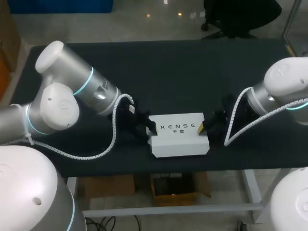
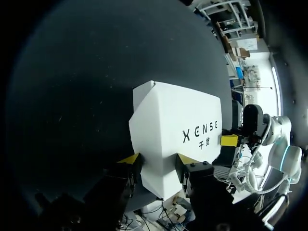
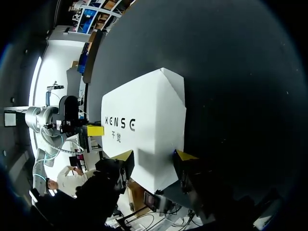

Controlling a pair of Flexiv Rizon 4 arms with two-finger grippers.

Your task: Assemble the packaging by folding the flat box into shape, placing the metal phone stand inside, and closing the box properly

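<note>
A white box (image 1: 178,137) lies near the black table's (image 1: 192,62) front edge.

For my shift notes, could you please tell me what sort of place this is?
Probably a robotics lab bench: a left arm and a right arm flank a white box on a black table.

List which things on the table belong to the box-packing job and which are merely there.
Belonging to the job: white box; left gripper and right gripper, one at each end of it. The phone stand is not in view.
Merely there: black table.
</note>
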